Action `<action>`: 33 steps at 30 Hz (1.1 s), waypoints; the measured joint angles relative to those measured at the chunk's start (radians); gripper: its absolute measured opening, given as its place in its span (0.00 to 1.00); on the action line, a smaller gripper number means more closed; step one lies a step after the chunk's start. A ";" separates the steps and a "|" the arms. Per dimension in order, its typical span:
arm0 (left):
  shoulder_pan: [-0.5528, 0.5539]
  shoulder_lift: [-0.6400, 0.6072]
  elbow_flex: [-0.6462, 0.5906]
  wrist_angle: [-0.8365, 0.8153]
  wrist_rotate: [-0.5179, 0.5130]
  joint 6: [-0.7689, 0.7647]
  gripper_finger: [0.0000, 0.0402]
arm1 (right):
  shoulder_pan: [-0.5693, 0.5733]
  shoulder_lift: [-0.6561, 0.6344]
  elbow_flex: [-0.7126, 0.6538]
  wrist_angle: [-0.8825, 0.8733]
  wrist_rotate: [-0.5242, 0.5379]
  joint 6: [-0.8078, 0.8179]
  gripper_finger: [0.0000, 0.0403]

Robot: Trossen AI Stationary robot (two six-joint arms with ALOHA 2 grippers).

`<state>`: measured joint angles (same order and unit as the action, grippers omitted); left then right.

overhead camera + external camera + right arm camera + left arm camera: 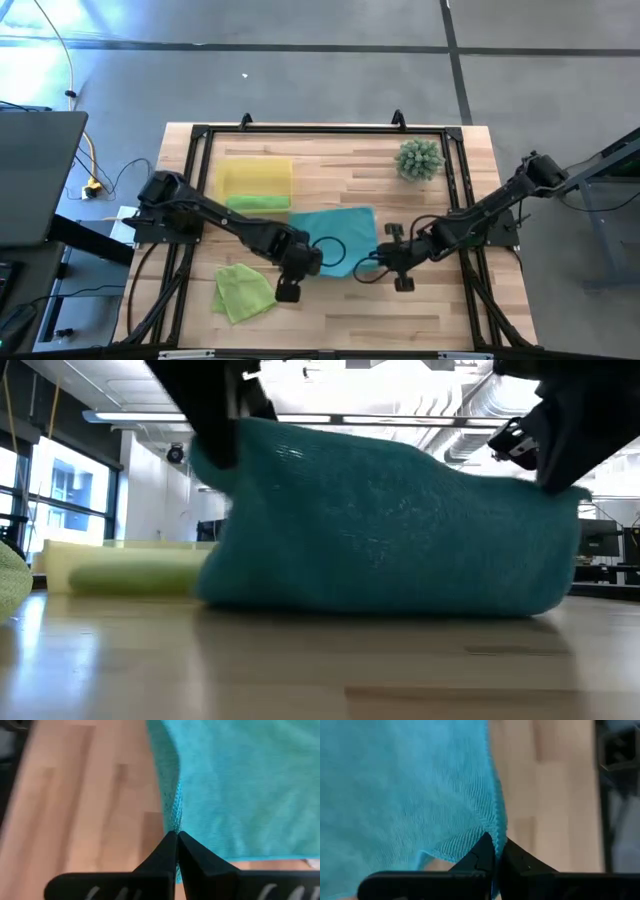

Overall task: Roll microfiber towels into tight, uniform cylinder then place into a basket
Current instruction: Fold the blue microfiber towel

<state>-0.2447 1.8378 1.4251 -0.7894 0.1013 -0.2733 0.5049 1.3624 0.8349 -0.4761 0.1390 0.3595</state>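
three towels [335, 235], one basket [255, 180], one plant [419, 159]

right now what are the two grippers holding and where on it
Both pinch the teal towel at its edge: left gripper and right gripper at opposite near corners.

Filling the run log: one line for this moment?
teal towel | left gripper pinches corner | right gripper pinches corner | near edge lifted

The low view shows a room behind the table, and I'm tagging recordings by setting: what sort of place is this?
Probably a lab or open workshop: exposed ceiling ducts, strip lights and a monitor on a far desk show behind the teal towel, and the wooden table stands on bare grey flooring.
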 joint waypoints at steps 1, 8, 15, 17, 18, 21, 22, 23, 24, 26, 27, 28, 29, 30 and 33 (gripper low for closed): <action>0.003 0.002 -0.001 -0.004 0.041 0.004 0.00 | 0.000 0.000 0.000 0.014 -0.027 -0.008 0.00; 0.034 0.004 0.001 -0.043 0.052 -0.006 0.00 | -0.033 0.000 0.000 0.017 -0.030 -0.104 0.00; 0.083 0.005 -0.010 -0.194 -0.085 -0.112 0.00 | -0.160 0.004 0.001 0.012 0.036 -0.215 0.00; 0.096 0.005 -0.034 -0.187 -0.085 -0.139 0.00 | -0.194 0.014 0.002 0.008 0.035 -0.245 0.00; 0.101 0.005 -0.048 -0.183 -0.084 -0.150 0.00 | -0.211 0.024 0.002 0.011 0.026 -0.253 0.00; 0.109 0.007 -0.088 -0.162 -0.088 -0.169 0.00 | -0.246 0.065 0.002 0.027 -0.004 -0.277 0.00; 0.111 0.011 -0.099 -0.146 -0.091 -0.169 0.00 | -0.253 0.078 0.002 0.037 -0.008 -0.288 0.00; 0.114 0.014 -0.110 -0.129 -0.095 -0.169 0.00 | -0.259 0.090 0.002 0.048 -0.010 -0.295 0.00; 0.115 0.015 -0.118 -0.121 -0.103 -0.169 0.00 | -0.265 0.101 0.002 0.049 -0.010 -0.306 0.00; 0.116 0.013 -0.136 -0.087 -0.129 -0.167 0.00 | -0.277 0.126 0.002 0.065 -0.021 -0.318 0.00; 0.119 0.015 -0.144 -0.071 -0.137 -0.159 0.00 | -0.283 0.136 0.002 0.070 -0.030 -0.325 0.00; 0.121 0.020 -0.149 -0.066 -0.140 -0.149 0.00 | -0.289 0.146 0.002 0.073 -0.040 -0.333 0.00; 0.121 0.022 -0.154 -0.063 -0.143 -0.140 0.00 | -0.296 0.157 0.002 0.081 -0.042 -0.338 0.00; 0.122 0.023 -0.154 -0.064 -0.147 -0.135 0.00 | -0.302 0.168 0.002 0.085 -0.042 -0.341 0.00; 0.123 0.029 -0.153 -0.052 -0.182 -0.117 0.00 | -0.322 0.189 0.002 0.102 -0.042 -0.358 0.00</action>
<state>-0.1215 1.8663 1.2724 -0.8417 -0.0810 -0.3903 0.1824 1.5514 0.8364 -0.3739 0.0970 0.0016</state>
